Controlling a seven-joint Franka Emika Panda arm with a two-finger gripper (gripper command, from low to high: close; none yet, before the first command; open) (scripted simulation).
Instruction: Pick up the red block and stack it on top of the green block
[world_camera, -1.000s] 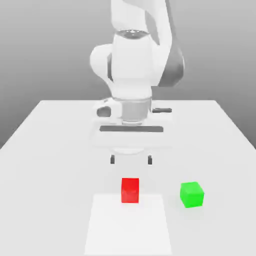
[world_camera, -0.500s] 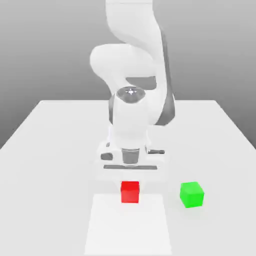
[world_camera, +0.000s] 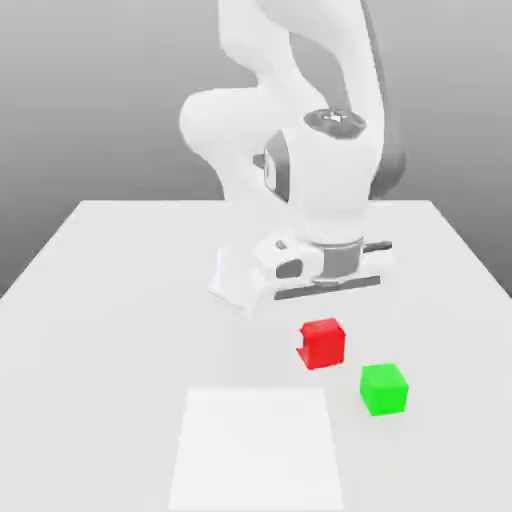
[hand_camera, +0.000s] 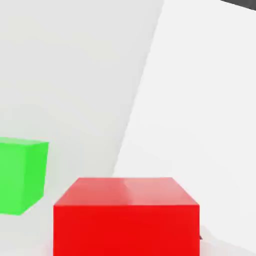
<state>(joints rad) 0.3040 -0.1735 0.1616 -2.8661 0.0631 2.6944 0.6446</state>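
The red block (world_camera: 322, 343) hangs just above the table, under the white hand, and my gripper (world_camera: 322, 328) is shut on it. In the hand view the red block (hand_camera: 126, 220) looms large and close. The green block (world_camera: 384, 389) rests on the table a little nearer the camera and toward the exterior view's right of the red one, with a small gap between them. The hand view has the green block (hand_camera: 22, 176) beside the red one and farther away.
The white arm rises behind the blocks at the table's (world_camera: 100, 300) centre. A brighter white square patch (world_camera: 258, 450) lies on the table at the front, toward the exterior view's left of the green block; the patch (hand_camera: 200, 100) also appears in the hand view.
The gripper came down over the red block and shut on it. It has since carried the block off the white patch, toward the exterior view's right and closer to the green block.
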